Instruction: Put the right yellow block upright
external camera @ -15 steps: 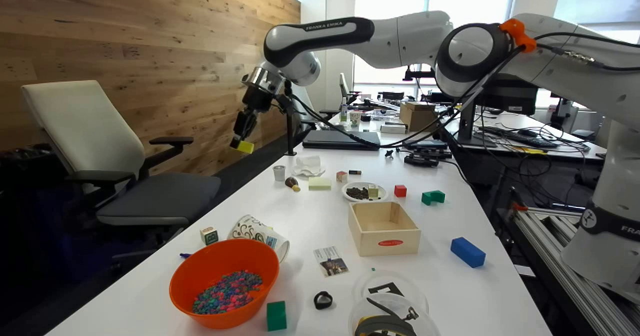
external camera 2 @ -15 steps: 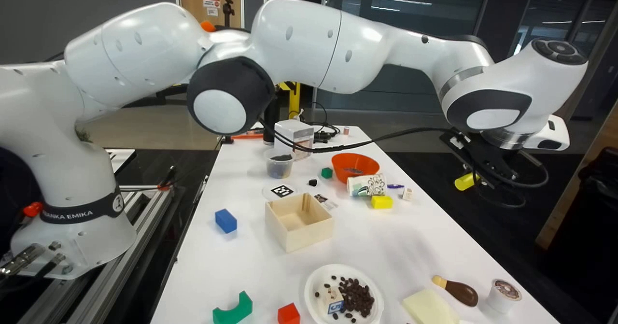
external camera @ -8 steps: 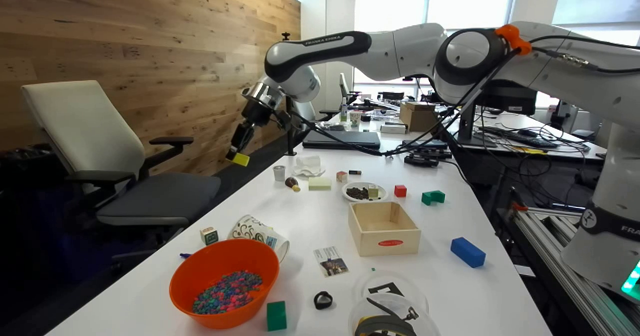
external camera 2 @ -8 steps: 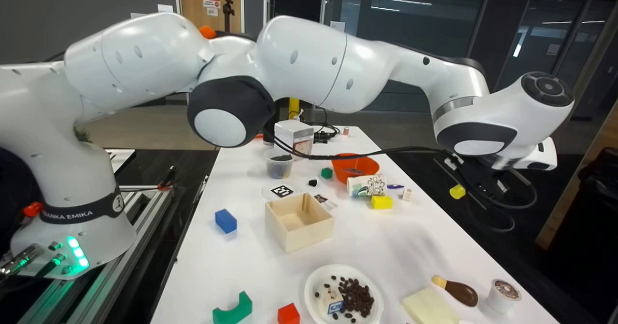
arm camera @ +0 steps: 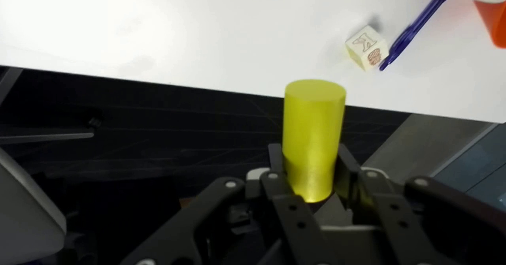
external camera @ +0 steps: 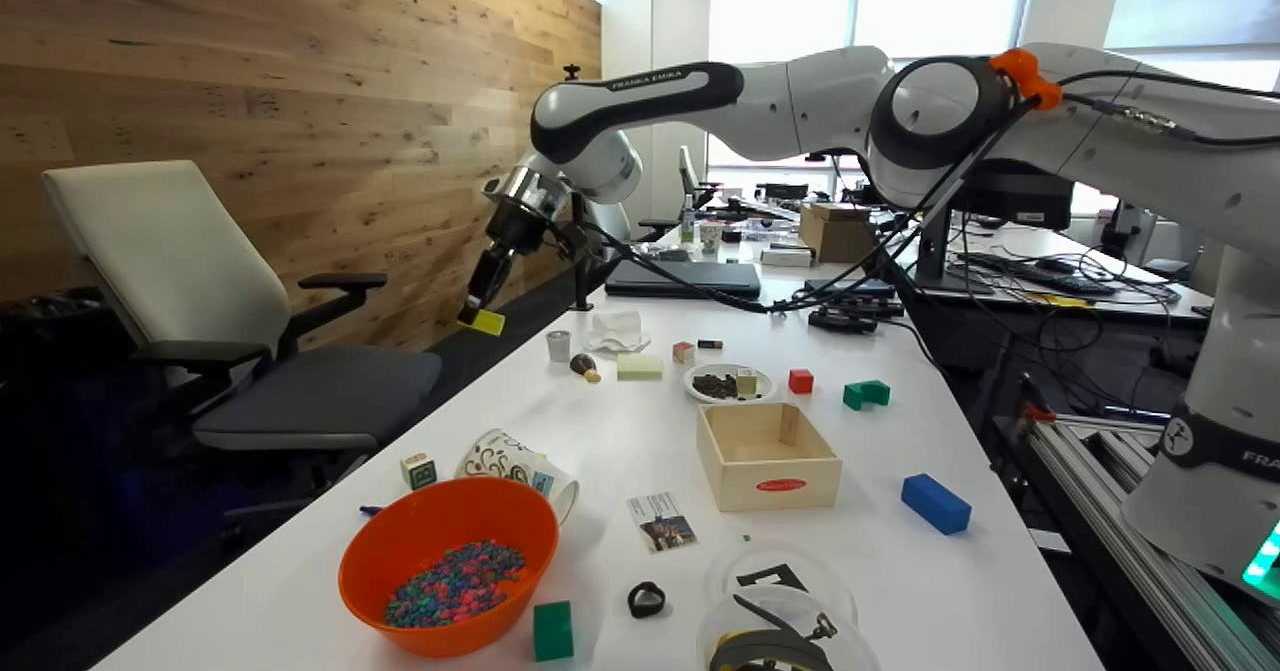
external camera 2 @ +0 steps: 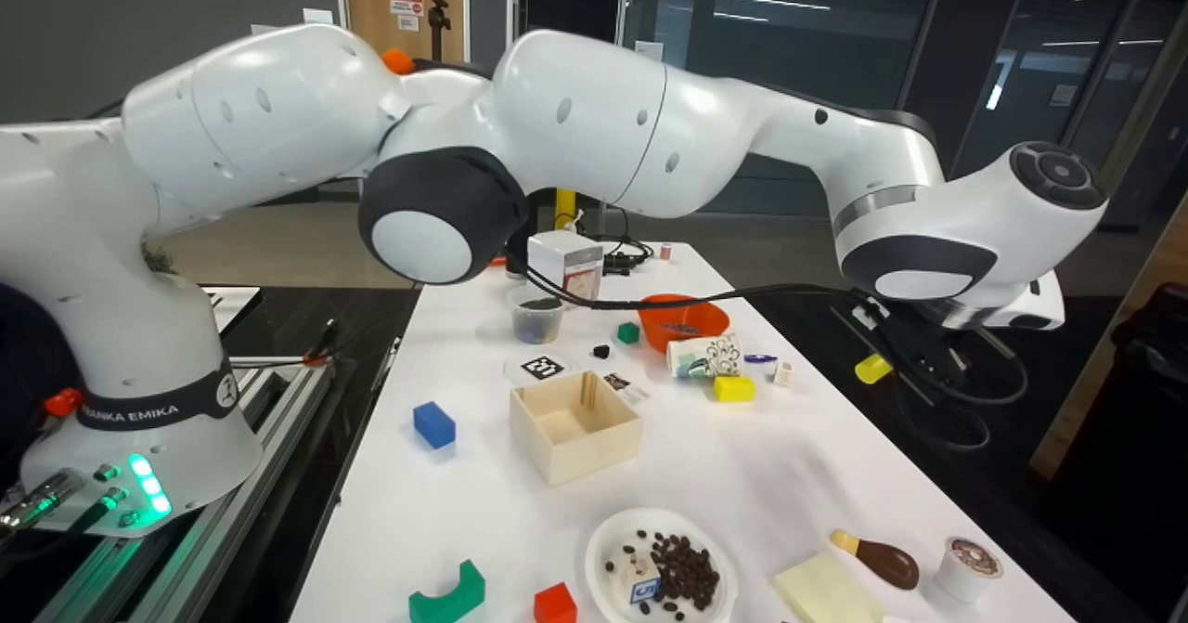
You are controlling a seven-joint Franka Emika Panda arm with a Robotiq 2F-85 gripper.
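Observation:
The right yellow block is a plain yellow cylinder in my gripper; it shows in both exterior views (external camera: 488,322) (external camera 2: 872,369) and in the wrist view (arm camera: 314,119). My gripper (arm camera: 311,156) is shut on its lower part, a finger on each side, and its free end sticks out past the fingertips. In an exterior view my gripper (external camera: 469,313) is tilted and holds the block in the air near the table's long edge. Another yellow block (external camera 2: 734,389) lies on the table beside a tipped paper cup (external camera 2: 705,356).
An open wooden box (external camera 2: 575,460) stands mid-table. An orange bowl (external camera: 450,511), a letter cube (arm camera: 367,47) and a blue pen (arm camera: 415,26) lie near the cup. A blue block (external camera: 936,503) and a plate of beans (external camera 2: 608,530) are also on the table. A chair (external camera: 320,391) stands beside it.
The arm has come down with the yellow block still held. In the last half second it has hardly moved, with a slight shift of the block. Green lights have come on at the base.

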